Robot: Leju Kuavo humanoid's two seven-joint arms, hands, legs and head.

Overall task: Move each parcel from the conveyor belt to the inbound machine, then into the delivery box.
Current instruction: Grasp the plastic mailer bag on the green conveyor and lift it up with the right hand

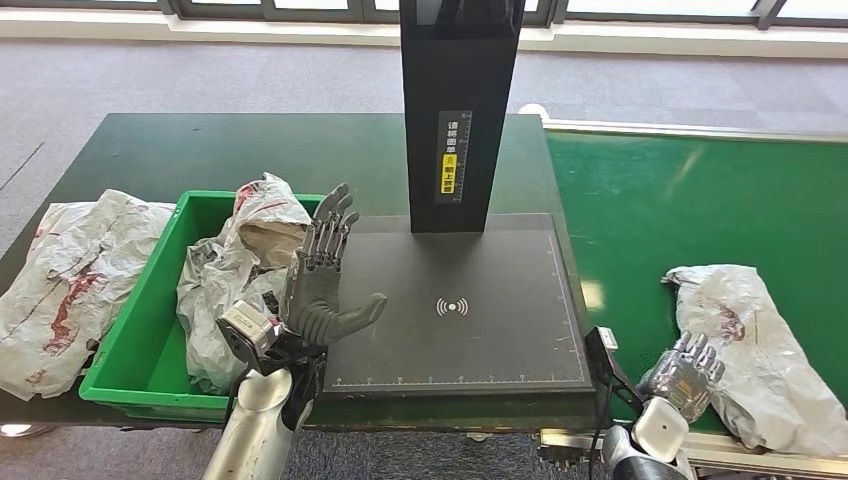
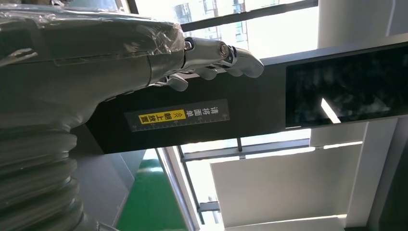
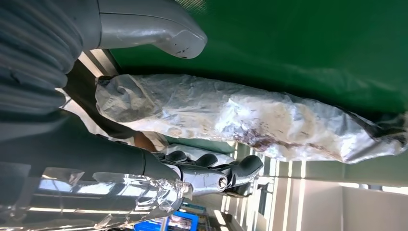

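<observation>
Next parcel [image 1: 755, 340] on green conveyor belt [image 1: 680, 200], long axis running away from robot. Right hand [image 1: 685, 372] at its near-left edge, fingers [image 3: 211, 166] apart, nothing gripped; touching or not, can't tell. Left hand [image 1: 322, 285] empty, fingers spread, raised between scanner plate [image 1: 480, 330] and green bin [image 1: 150, 340], well apart from parcel. Right is the pick hand.

White parcel [image 1: 755, 340] with red smears, green conveyor belt [image 1: 690, 200], green delivery box [image 1: 150, 340].

The inbound machine [image 1: 462, 110] column's label [image 1: 451, 152] reads 请将面单朝上放置, with yellow chevrons.
</observation>
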